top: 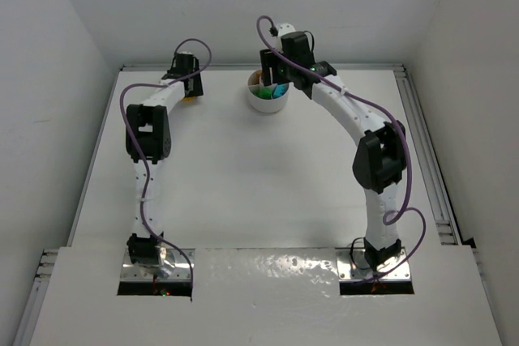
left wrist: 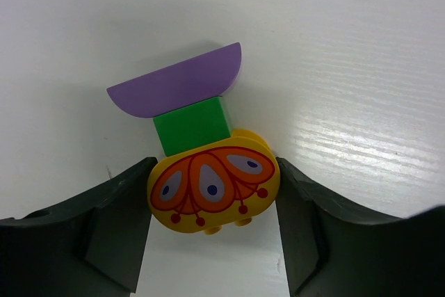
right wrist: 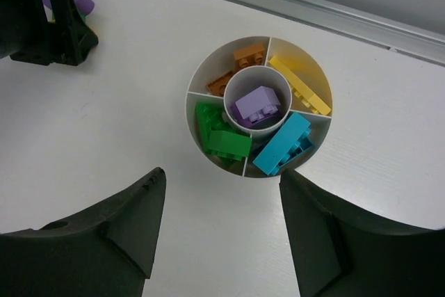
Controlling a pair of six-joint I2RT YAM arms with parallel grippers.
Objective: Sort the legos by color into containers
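**Dish part-filled; left arm on a stray yellow piece**

White dish (right wrist: 197,83) sits on the table (top: 243,184), far side, near centre. Wedges by colour:
- orange bricks (right wrist: 238,66)
- yellow bricks (right wrist: 300,85)
- teal bricks (right wrist: 281,144)
- green bricks (right wrist: 219,137)

A purple brick (right wrist: 257,104) lies in the centre cup.

Right gripper (right wrist: 221,174) hangs above the dish, jaws spread wide, carrying nothing.

Well left of the dish, the left gripper (left wrist: 213,196) is low at the table. Its fingers (left wrist: 118,227) are closed against both sides of a yellow piece (left wrist: 213,186) printed with an orange pattern. A green block (left wrist: 192,124) touches that piece on its far side. A purple half-round (left wrist: 177,88) sits against the green block.
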